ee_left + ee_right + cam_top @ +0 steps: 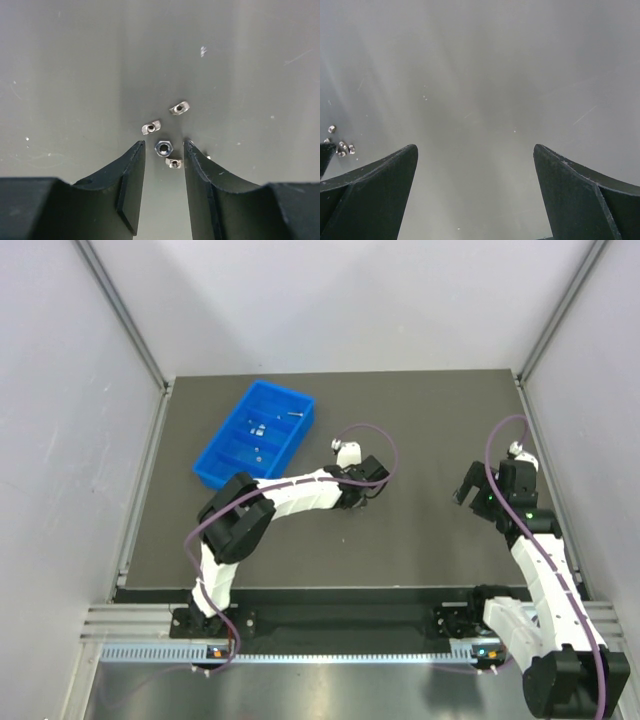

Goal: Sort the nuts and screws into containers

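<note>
Some pieces (256, 426) are already seen in the blue tray (212, 472); at least five nuts (163, 147) are left on the table (75, 75), one straddled, unpinched, by the parted left gripper (164, 142). The right gripper (475, 147) is spread, empty.

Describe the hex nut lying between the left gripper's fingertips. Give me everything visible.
The hex nut is small, silver-grey and metallic-looking, six-sided, with a dark round bore facing up. It lies flat on the dark table, in the gap between the open fingertips of the left gripper. Neither fingertip visibly touches it. A smaller oblong nut sits right against its camera-side edge, so close that contact cannot be ruled out.
</note>
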{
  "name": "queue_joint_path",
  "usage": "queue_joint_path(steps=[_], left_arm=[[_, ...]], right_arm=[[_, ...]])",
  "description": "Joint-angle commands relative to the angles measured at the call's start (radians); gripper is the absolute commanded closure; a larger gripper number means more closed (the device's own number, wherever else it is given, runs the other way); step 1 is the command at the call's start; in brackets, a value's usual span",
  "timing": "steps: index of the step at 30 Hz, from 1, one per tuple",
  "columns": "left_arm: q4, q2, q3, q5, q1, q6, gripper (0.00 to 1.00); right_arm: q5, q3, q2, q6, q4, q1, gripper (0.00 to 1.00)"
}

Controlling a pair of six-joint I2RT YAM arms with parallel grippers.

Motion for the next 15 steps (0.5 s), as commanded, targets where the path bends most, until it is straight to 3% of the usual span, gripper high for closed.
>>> queue_joint_path(steps=[1, 15], left_arm=[[-0.024, 0.023, 0.018, -0.039, -0.008, -0.045, 0.58], [-0.055, 0.052, 0.019, -0.042, -0.013, -0.045, 0.66]], right_arm=[[0.009, -0.001, -0.003, -0.010, 0.040, 0.007, 0.00], [0.010, 0.007, -0.007, -0.012, 0.035, 0.007, 0.00]])
